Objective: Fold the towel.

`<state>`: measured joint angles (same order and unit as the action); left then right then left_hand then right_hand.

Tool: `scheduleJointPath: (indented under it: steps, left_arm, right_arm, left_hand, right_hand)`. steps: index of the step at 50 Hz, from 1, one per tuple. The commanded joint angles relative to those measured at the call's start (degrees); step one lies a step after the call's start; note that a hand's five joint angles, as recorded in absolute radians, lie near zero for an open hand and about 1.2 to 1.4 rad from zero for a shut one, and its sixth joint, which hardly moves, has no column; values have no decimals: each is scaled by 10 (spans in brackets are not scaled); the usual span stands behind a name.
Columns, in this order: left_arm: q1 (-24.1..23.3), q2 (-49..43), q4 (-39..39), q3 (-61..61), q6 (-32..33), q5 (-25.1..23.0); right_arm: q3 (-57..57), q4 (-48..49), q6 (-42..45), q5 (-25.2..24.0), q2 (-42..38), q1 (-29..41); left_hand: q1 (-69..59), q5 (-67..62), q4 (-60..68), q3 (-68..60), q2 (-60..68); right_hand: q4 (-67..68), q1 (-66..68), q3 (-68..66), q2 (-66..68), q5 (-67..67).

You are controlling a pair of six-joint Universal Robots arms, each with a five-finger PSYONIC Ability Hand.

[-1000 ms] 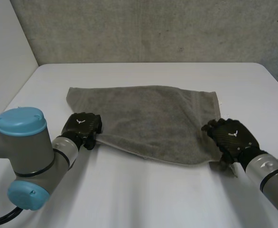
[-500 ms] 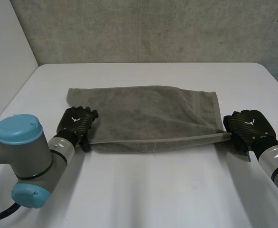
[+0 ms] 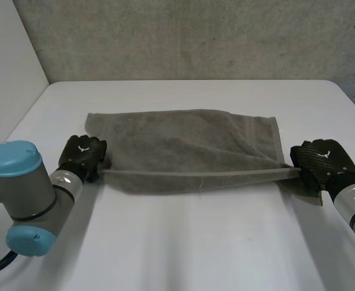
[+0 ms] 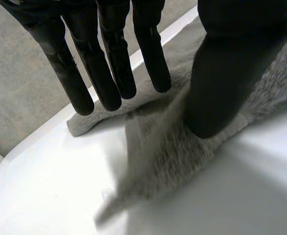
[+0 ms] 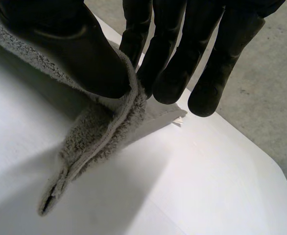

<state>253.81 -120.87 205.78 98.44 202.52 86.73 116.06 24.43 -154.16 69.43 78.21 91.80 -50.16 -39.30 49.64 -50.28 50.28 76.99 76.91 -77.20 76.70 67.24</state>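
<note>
Head view first: saw a grey rectangular terry towel (image 3: pixel 189 142) spread on the smooth white table (image 3: pixel 183 242), with its far edge lying flat and its near edge pulled up into a taut line between the two hands. Caught the black left hand (image 3: pixel 83 156) gripping one end of that line and the black right hand (image 3: pixel 320 160) gripping the other. Noted a loose corner hanging just below the right hand.

Over to the left wrist view: found the left hand (image 4: pixel 222 88) with its thumb pressed onto the towel (image 4: pixel 168 161) in a narrow hold. Saw the straight fingers (image 4: pixel 109 73) reaching over the flat cloth beyond, and a strip of cloth trailing from the thumb down toward the table (image 4: pixel 60 196).

On to the right wrist view: found the right hand (image 5: pixel 173 58) nipping a fold of the towel (image 5: pixel 99 132) tight between thumb and fingers. Spotted a tail of cloth dropping below the thumb toward the table (image 5: pixel 207 186).
</note>
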Motion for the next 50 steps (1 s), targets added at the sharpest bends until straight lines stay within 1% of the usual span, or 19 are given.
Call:
scheduleJointPath:
  steps: [1, 9, 13, 16, 17, 18, 20, 21, 23, 24, 25, 26, 28, 33, 37, 39, 45, 47, 50]
  left_arm:
    - [11, -2, -7, -4, 1, -1]
    - [13, 24, -59, -8, 9, 1]
    - [25, 99, -135, -1, 23, 1]
    - [41, 155, -179, 17, 24, -1]
    - [50, 186, -201, 35, 26, -2]
    - [50, 186, -202, 35, 26, -2]
    - [56, 223, -223, 54, 30, -7]
    - [59, 262, -242, 72, 38, -16]
    - [63, 297, -260, 91, 48, -35]
    - [72, 330, -280, 113, 64, -57]
    - [84, 358, -299, 134, 83, -80]
    - [85, 359, -299, 134, 83, -81]
    - [100, 387, -318, 153, 105, -102]
    - [155, 419, -343, 191, 166, -151]
    - [161, 410, -326, 185, 162, -155]
    - [160, 391, -306, 181, 156, -156]
    - [108, 279, -190, 119, 98, -148]
    - [87, 218, -146, 70, 69, -147]
    - [79, 188, -131, 41, 60, -144]
  right_arm:
    - [-1, 0, 0, 0, -1, -7]
    - [-14, -10, 6, 1, 7, -7]
    - [-23, -34, 10, 0, 19, -7]
    - [-44, -116, 30, -4, 70, -7]
    - [-61, -177, 52, -10, 93, -9]
    - [-61, -178, 52, -11, 93, -9]
    - [-91, -310, 117, -29, 118, -24]
    - [-91, -311, 117, -29, 118, -24]
    - [-105, -441, 226, -44, 124, -43]
    - [-105, -442, 227, -44, 124, -43]
    - [-107, -504, 290, -47, 125, -50]
    - [-107, -504, 291, -47, 125, -50]
    - [-117, -606, 400, -52, 127, -65]
    - [-151, -621, 423, -53, 125, -68]
    - [-180, -606, 406, -54, 110, -65]
    - [-218, -572, 371, -47, 68, -52]
    - [-285, -528, 304, -18, -3, -7]
    - [-328, -502, 274, 24, -48, 25]
    - [-360, -468, 259, 58, -87, 48]
  left_hand:
    - [-298, -307, 304, -297, 297]
    - [-298, -307, 304, -297, 297]
    - [-298, -307, 304, -297, 297]
    - [-298, -307, 304, -297, 297]
    - [-298, -307, 304, -297, 297]
    - [-298, -307, 304, -297, 297]
    - [-298, -307, 304, -297, 297]
    - [-298, -307, 304, -297, 297]
    - [-298, -307, 304, -297, 297]
    - [-298, -307, 304, -297, 297]
    - [-298, -307, 304, -297, 297]
    - [-298, -307, 304, -297, 297]
    - [-298, -307, 304, -297, 297]
    - [-298, -307, 304, -297, 297]
    - [-298, -307, 304, -297, 297]
    - [-298, -307, 304, -297, 297]
    - [-298, -307, 304, -297, 297]
    - [-298, -307, 304, -297, 297]
    - [-298, -307, 304, -297, 297]
  right_hand:
    - [30, 31, -28, 33, 28]
    - [30, 31, -28, 33, 28]
    - [30, 31, -28, 33, 28]
    - [30, 31, -28, 33, 28]
    - [30, 31, -28, 33, 28]
    - [30, 31, -28, 33, 28]
    - [30, 31, -28, 33, 28]
    - [30, 31, -28, 33, 28]
    - [30, 31, -28, 33, 28]
    - [30, 31, -28, 33, 28]
    - [30, 31, -28, 33, 28]
    - [30, 31, -28, 33, 28]
    - [30, 31, -28, 33, 28]
    - [30, 31, -28, 33, 28]
    - [30, 31, -28, 33, 28]
    - [30, 31, -28, 33, 28]
    - [30, 31, -28, 33, 28]
    - [30, 31, -28, 33, 28]
    - [30, 31, -28, 33, 28]
